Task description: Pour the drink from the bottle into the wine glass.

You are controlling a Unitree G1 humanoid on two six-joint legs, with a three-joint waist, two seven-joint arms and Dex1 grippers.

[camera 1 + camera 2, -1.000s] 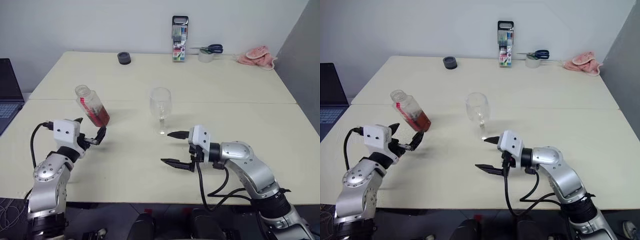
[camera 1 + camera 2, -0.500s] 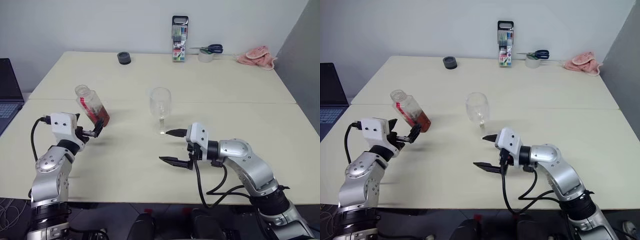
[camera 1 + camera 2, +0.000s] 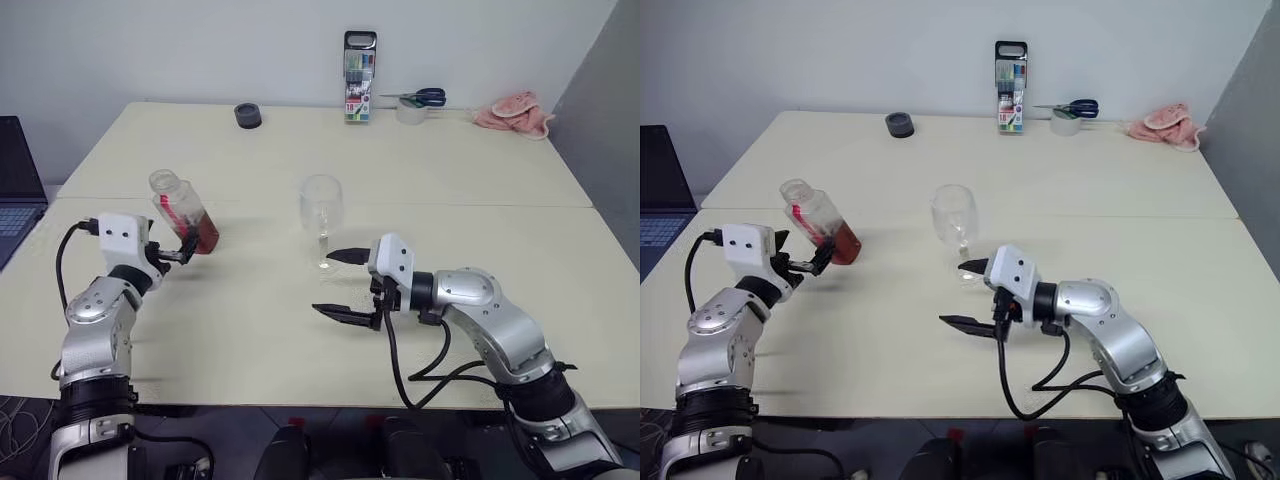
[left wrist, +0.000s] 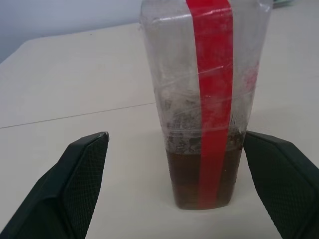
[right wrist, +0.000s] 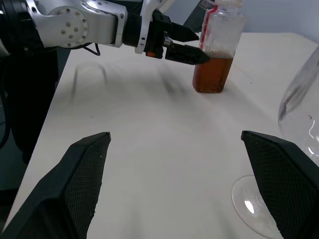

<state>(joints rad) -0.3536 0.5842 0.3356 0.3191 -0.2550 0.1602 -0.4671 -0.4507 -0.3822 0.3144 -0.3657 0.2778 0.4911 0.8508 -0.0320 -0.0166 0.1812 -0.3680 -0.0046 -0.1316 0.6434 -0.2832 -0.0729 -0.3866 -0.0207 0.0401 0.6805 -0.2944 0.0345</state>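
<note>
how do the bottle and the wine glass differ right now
The bottle holds reddish-brown drink at its bottom; the wine glass looks empty. The bottle has a squarish body with a red label strip; the glass has a rounded bowl on a thin stem. Both are clear and stand upright on the table.

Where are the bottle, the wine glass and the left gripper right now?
bottle [image 3: 184,210]: left eye view, on the labelled body above the drink.
wine glass [image 3: 321,206]: left eye view, on the rounded bowl.
left gripper [image 4: 174,189]: left wrist view, midway between its open fingertips, at the bottle's base.
</note>
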